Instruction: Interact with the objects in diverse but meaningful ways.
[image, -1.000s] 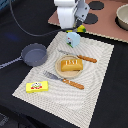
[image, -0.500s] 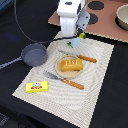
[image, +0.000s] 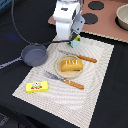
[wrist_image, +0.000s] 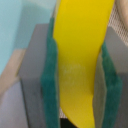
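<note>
A: Wrist view, close in. Banana (wrist_image: 82, 60) sits between the 2 green pads (wrist_image: 52, 82), jaws closed onto it from both flanks. Its long axis runs along the pad faces, down through the gap, not across it.

B: Confirmed from outside? Exterior view shows the gripper (image: 71, 40) low at the far edge of the mat (image: 100, 75), arm body hiding most of the grip.

A: Mostly hidden, yes. Only a scrap of yellow and green shows under the arm. Grip itself I read from the wrist view alone.

B: Other items?

A: Loaf (image: 70, 64) on a plate (image: 59, 73) at mat centre. Pan (image: 34, 54) off the mat toward the exterior view's left, on the dark tabletop (image: 15, 20). Yellow box (image: 38, 87) at the mat's near corner. 2 wood-handled utensils, 1 beyond the plate (image: 82, 57), 1 in front (image: 67, 81). A pot (image: 122, 16) far back at the exterior view's right.

B: What does the next move turn on?

A: My judgement: the banana hangs in the jaws, so any set-down spot lies below and nearer the camera. The plate is the closest, the pan next, off to the side. With the long axis in line with the pads, the fruit could pivot or slip lengthwise if swung fast.

B: Pale blue behind the pads?

A: Seen, cannot identify.
</note>
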